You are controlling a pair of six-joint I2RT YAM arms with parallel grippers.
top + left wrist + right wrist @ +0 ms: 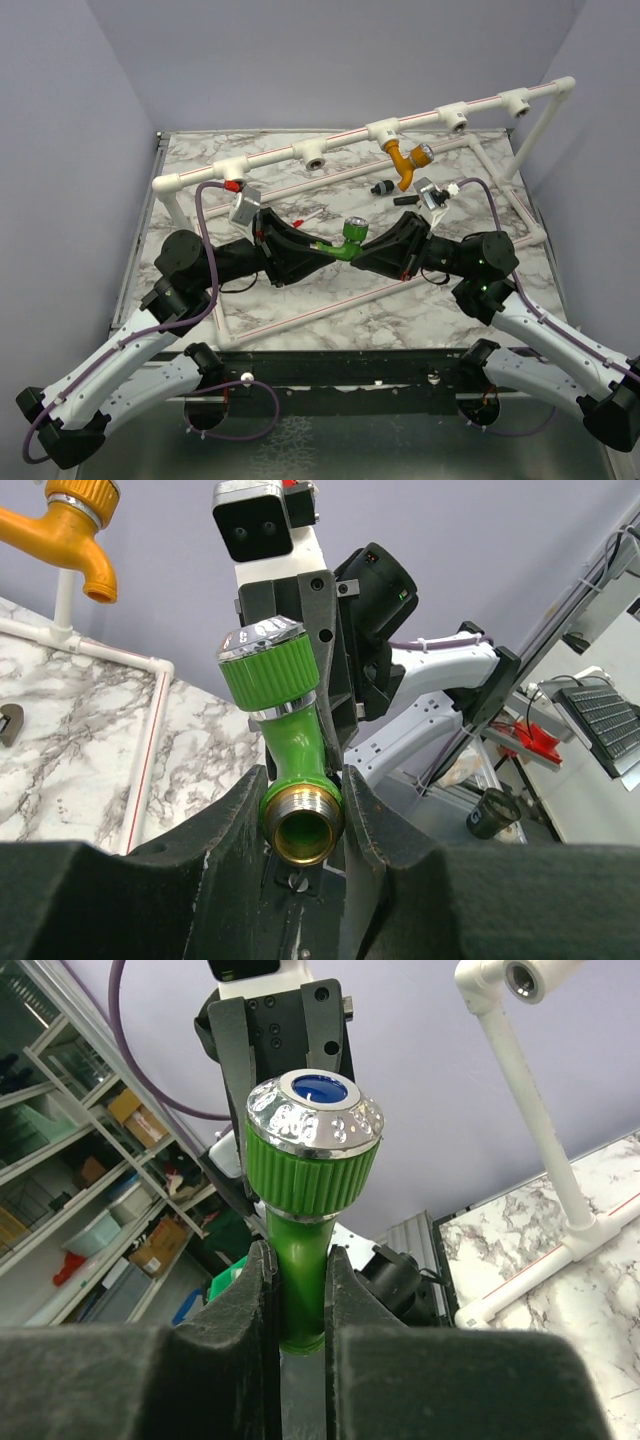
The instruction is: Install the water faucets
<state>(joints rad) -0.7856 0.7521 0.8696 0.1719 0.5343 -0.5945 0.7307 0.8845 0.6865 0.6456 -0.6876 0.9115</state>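
The bright green faucet (350, 238) is held over the middle of the table, between both arms. My left gripper (328, 252) is shut on its threaded brass end (303, 830), and the ribbed green knob (268, 665) points away from me. My right gripper (368, 250) is shut on the green stem (300, 1280), just under the silvery blue-capped knob (315, 1110). The mustard-orange faucet (405, 160) hangs from a T-socket on the white pipe frame (340, 140). This orange one also shows at the top left of the left wrist view (75, 530).
The white red-striped frame runs along the back, with open T-sockets (315, 160) and an upright post (540, 1130) at the right. Its lower pipes (150, 680) lie on the marble top. Small black fittings (382, 187) sit near the orange faucet.
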